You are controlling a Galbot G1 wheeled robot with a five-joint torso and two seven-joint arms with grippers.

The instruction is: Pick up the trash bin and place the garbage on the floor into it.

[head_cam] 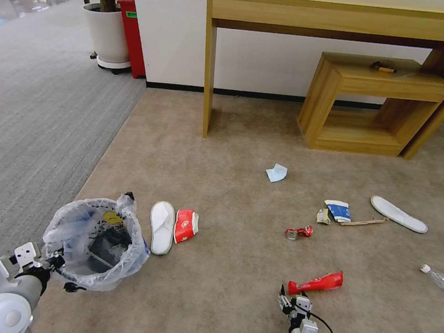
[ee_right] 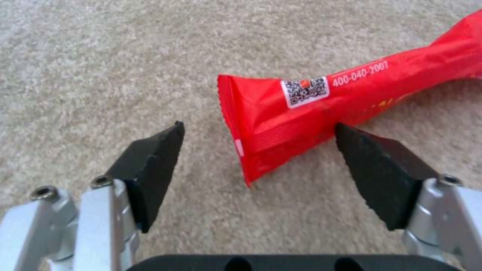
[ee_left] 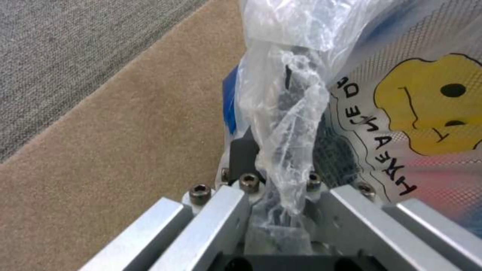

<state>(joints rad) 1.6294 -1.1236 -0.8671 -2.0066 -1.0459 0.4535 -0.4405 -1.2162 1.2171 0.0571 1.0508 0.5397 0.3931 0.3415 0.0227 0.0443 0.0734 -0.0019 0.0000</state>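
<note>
The trash bin (head_cam: pixel 96 241), dark with a crinkly printed bag (ee_left: pixel 286 124), is at the lower left of the beige floor (head_cam: pixel 221 291). My left gripper (head_cam: pixel 55 263) is shut on its near rim and bag (ee_left: pixel 273 165). My right gripper (head_cam: pixel 289 297) hangs open just above the carpet, and the end of a long red wrapper (head_cam: pixel 318 282) (ee_right: pixel 311 109) lies between its fingertips (ee_right: pixel 150 158). Other garbage: a white slipper (head_cam: pixel 161 227) and a red packet (head_cam: pixel 185 225) beside the bin, a tissue (head_cam: pixel 276 172), a crushed can (head_cam: pixel 298 232), a paper cup (head_cam: pixel 338 210), a stick (head_cam: pixel 362 222), a second slipper (head_cam: pixel 398 213) and a clear bottle (head_cam: pixel 440 279).
A wooden desk (head_cam: pixel 344 16) and a low wooden bench (head_cam: pixel 378 102) stand against the far wall. Grey striped carpet (head_cam: pixel 35 108) runs along the left, with a white plant pot (head_cam: pixel 108 35) and a red box (head_cam: pixel 131 34) at its far end.
</note>
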